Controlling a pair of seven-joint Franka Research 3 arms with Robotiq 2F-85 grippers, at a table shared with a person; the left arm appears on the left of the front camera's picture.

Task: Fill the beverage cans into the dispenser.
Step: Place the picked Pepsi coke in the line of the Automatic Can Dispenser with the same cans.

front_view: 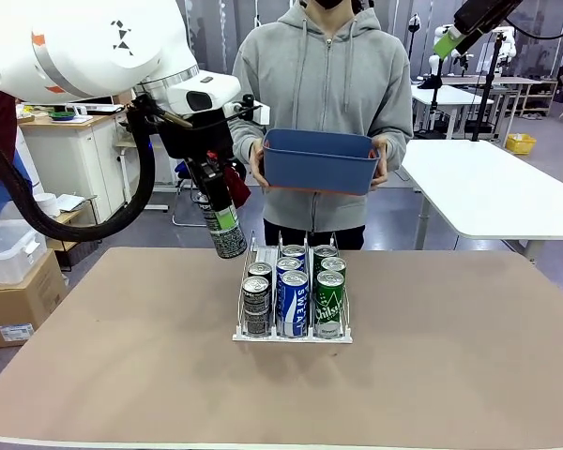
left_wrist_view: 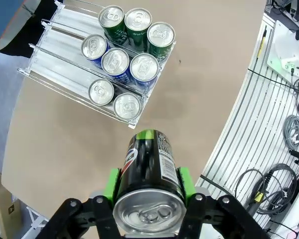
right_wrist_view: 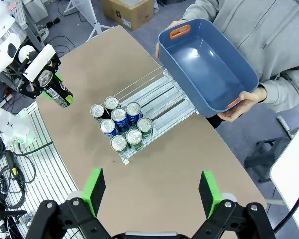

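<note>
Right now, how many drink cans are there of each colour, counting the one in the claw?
Dark grey cans: 2 in the dispenser, plus 1 held by the left claw, so 3
Blue cans: 3
Green cans: 3
Total: 9

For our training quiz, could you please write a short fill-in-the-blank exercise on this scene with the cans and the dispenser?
1. The left gripper holds a dark can above the ____.
2. The dispenser already holds ____ cans.
3. The person's hands hold a blue tub that is ____ inside.
4. The right gripper is ____, holding nothing.

Missing words: table; eight; empty; open
</note>
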